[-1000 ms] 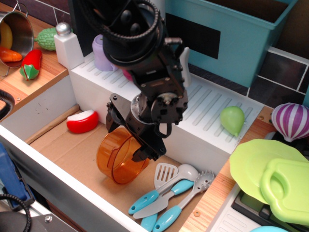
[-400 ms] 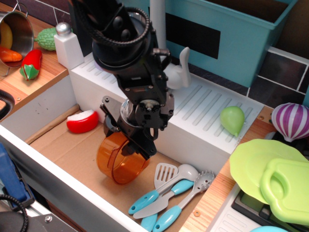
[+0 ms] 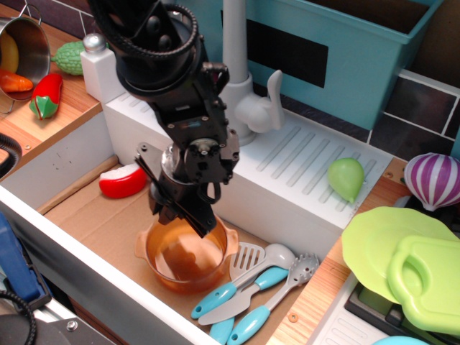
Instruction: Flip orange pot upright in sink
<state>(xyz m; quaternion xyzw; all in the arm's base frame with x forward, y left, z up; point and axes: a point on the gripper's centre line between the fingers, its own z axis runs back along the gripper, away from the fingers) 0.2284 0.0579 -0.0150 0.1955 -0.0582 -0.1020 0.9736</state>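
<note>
One second on, the orange pot [image 3: 185,256] has swung from lying on its side to standing mouth-up on the floor of the sink [image 3: 93,223], near the bench's front edge; the flip looks all but complete. The claw [image 3: 180,214] sits at its far rim; its grip cannot be told. Teal-handled utensils [image 3: 248,291] lie just beside, a red wedge [image 3: 122,180] behind.
</note>
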